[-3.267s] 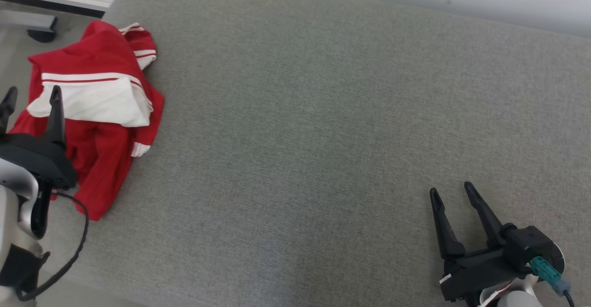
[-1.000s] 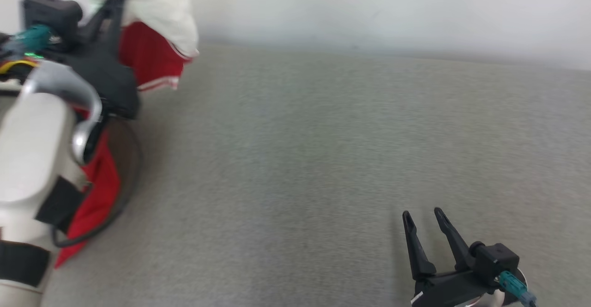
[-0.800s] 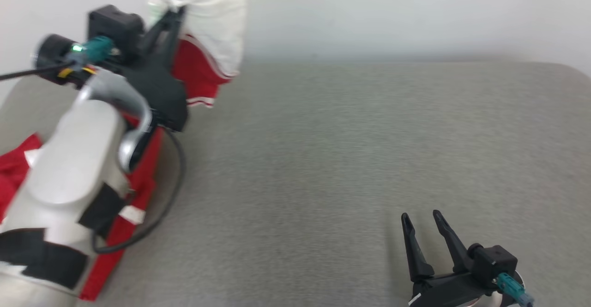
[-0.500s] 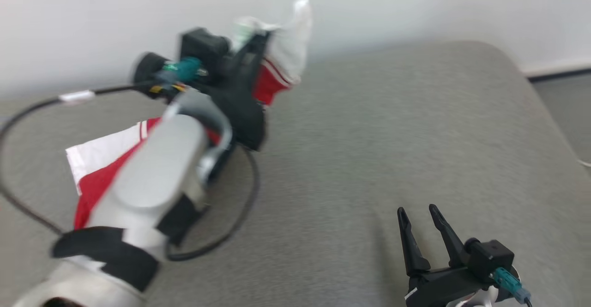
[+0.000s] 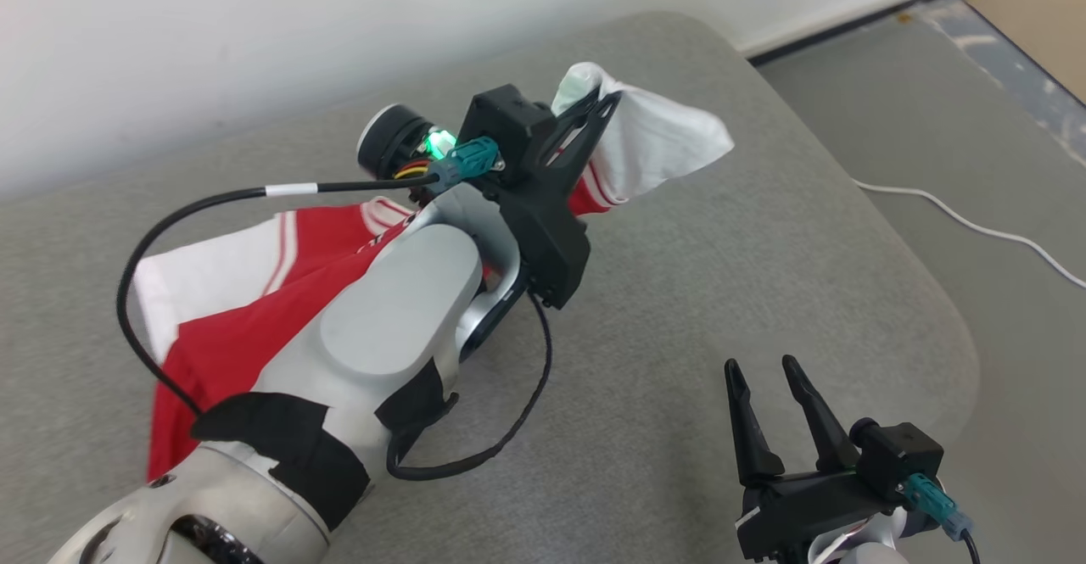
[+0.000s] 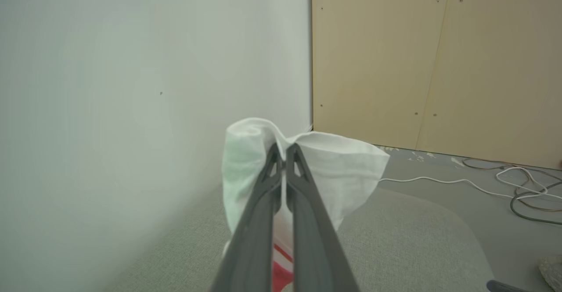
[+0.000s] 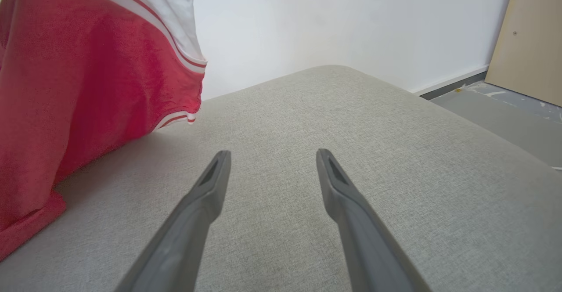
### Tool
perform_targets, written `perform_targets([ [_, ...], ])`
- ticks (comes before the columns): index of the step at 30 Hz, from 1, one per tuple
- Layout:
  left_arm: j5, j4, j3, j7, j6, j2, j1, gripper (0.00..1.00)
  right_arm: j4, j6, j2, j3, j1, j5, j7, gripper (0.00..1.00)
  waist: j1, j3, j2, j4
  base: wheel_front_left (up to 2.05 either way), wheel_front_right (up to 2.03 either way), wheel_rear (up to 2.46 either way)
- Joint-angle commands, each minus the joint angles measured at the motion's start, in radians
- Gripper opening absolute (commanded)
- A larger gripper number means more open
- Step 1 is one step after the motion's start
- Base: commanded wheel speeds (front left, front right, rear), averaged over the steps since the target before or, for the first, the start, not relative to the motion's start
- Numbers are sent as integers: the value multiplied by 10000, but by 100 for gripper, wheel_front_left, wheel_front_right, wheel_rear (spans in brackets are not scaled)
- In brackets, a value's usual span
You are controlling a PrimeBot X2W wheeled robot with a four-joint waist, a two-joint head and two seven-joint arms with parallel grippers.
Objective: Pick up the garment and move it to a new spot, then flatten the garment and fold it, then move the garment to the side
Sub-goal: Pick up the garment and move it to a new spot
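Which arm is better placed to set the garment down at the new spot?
Left. The left gripper is shut on the garment at its white fabric and holds it raised, with the red part hanging down to the grey cushion. The right gripper is open, empty and apart from the cloth.

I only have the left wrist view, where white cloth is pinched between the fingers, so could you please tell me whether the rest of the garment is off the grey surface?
Observer: Not fully. In the right wrist view the red lower end of the garment rests on the grey surface.
Operator: Thank you. Is the right gripper helping to carry it?
Observer: No. The head view shows the right gripper open, holding nothing, low at the near right and apart from the garment.
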Motion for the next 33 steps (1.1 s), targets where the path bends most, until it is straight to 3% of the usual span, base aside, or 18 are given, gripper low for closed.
perform_targets([
  [1, -97, 162, -65, -69, 26, 48, -82, 0, -33, -21, 68, -25, -53, 40, -5, 100, 0, 556, 0, -611, 0, 0, 0],
  [2, -164, 328, -131, -131, 26, 47, -66, 7, -53, -21, 77, -50, -41, 43, -5, 100, 0, 577, 0, -609, 0, 0, 0],
  [3, -273, 502, -140, -176, 26, 45, -33, 47, -53, -21, 82, -73, -24, 34, -5, 100, 0, 593, 0, -604, 0, 0, 0],
  [4, -278, 711, -154, -226, 26, 46, 24, 100, -34, -21, 87, -97, -1, 25, -5, 100, 0, 601, 0, -590, 0, 0, 0],
  [10, -485, 1321, 53, -400, 90, 28, 488, 100, 11, -21, 78, -161, 28, -47, -5, 100, 0, 526, 0, 87, 0, 0, 0],
  [17, -39, 936, 972, -415, 604, 268, 1400, 100, -61, -21, -4, -181, 1, -165, -4, 100, 0, 110, 0, 1080, 0, 0, 0],
  [27, 842, -754, 3398, -417, 1303, 1105, 4295, 100, -34, -21, -74, -157, 438, -206, -4, 100, 0, -591, 0, 2203, 0, 0, 0],
  [33, 1574, -1930, 4996, -418, 1600, 1286, 6321, 100, 22, -21, -96, -141, 709, -319, -6, 100, 0, -1021, 0, 2664, 0, 0, 0],
])
